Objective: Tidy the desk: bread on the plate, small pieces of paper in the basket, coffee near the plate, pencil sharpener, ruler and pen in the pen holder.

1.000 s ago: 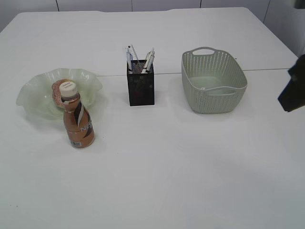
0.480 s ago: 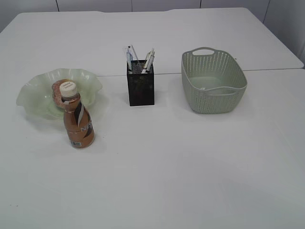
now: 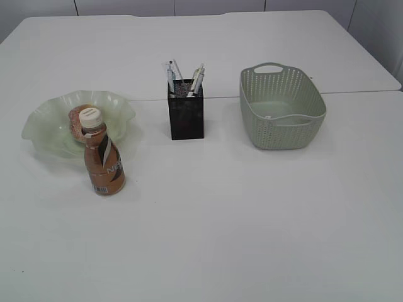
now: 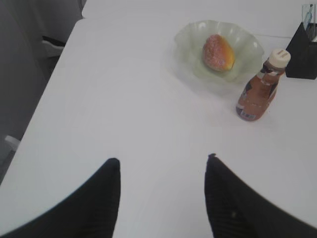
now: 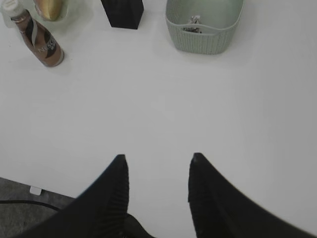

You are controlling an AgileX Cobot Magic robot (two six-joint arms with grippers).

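Observation:
The bread [image 3: 77, 121] lies on the pale green wavy plate [image 3: 47, 129]; it also shows in the left wrist view [image 4: 218, 51]. The brown coffee bottle [image 3: 104, 159] stands upright just in front of the plate. The black mesh pen holder [image 3: 186, 116] holds pens and other items. The green basket [image 3: 281, 107] holds small paper pieces [image 5: 192, 22]. Neither gripper shows in the exterior view. My left gripper [image 4: 162, 161] is open and empty above the table's left part. My right gripper [image 5: 158, 158] is open and empty above the table's near edge.
The white table [image 3: 252, 214] has a seam running across behind the pen holder. Its left edge [image 4: 49, 94] shows in the left wrist view, its near edge and grey floor [image 5: 20, 208] in the right wrist view.
One second ago the right arm's dark shape stood at the exterior view's right edge; it has since withdrawn out of that view. The objects have not moved.

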